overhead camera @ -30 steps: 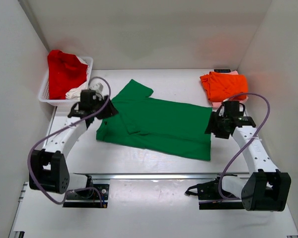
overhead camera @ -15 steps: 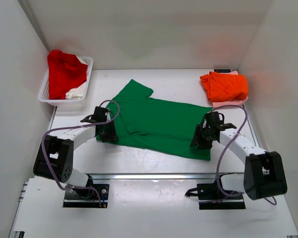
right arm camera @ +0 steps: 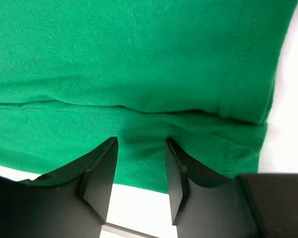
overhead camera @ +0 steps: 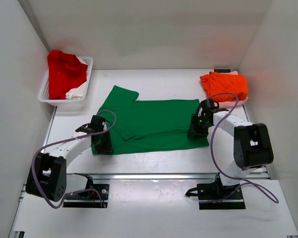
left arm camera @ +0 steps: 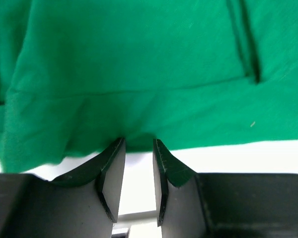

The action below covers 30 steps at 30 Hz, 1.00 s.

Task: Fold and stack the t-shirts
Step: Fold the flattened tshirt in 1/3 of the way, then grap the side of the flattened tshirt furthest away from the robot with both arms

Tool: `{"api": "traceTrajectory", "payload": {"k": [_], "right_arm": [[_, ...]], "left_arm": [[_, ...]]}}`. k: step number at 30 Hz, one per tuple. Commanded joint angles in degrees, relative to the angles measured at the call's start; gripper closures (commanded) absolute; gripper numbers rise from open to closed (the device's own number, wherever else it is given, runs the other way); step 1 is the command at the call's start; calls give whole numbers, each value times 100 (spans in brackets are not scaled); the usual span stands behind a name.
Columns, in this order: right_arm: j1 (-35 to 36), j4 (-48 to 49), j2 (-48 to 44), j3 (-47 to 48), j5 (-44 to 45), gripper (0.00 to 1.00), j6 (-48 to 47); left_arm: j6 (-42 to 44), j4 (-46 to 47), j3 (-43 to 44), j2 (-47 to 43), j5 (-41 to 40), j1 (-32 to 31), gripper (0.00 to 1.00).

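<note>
I had the green shirt lying flat across the middle of the surface, collar end toward my left arm and hem end toward my right. My left tool was partly open at its near edge by the shoulder, the cloth just at the fingertips. My right tool was partly open over the near edge at the hem end, where the wrist view showed one layer doubled over another. The orange shirt sat folded at the far right corner, and the red shirt lay heaped in the basket at far left. I judged I was partway through the first lengthwise fold. The next move called for gripping and lifting both corners together and level, carrying the near edge over toward the far edge, and keeping the cloth taut between my arms so it would not bunch.
</note>
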Motion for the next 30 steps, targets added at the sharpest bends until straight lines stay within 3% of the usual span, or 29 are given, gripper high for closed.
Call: {"api": "traceTrajectory", "payload": {"k": [1, 4, 7, 12, 17, 22, 25, 30], "right_arm": [[106, -69, 151, 243, 387, 58, -372], [282, -613, -340, 611, 361, 58, -364], [431, -1212, -841, 1505, 448, 54, -434], [81, -1029, -791, 2403, 536, 35, -522], [-175, -520, 341, 2915, 808, 18, -514], [-306, 167, 1178, 3204, 1090, 19, -241], [-421, 89, 1818, 3651, 1029, 22, -241], [-491, -8, 2277, 4171, 1117, 22, -399]], "left_arm": [[62, -653, 45, -447, -34, -68, 60], [79, -847, 588, -851, 378, 273, 60], [298, -1145, 1833, -800, 599, 572, 58], [379, -1314, 4514, 464, 249, 547, 56], [221, -778, 5564, 2273, 107, 643, 50], [132, -347, 6610, 3831, -51, 828, 45], [124, -364, 7680, 4719, -454, 890, 44], [71, -198, 8640, 5782, -649, 1012, 35]]}}
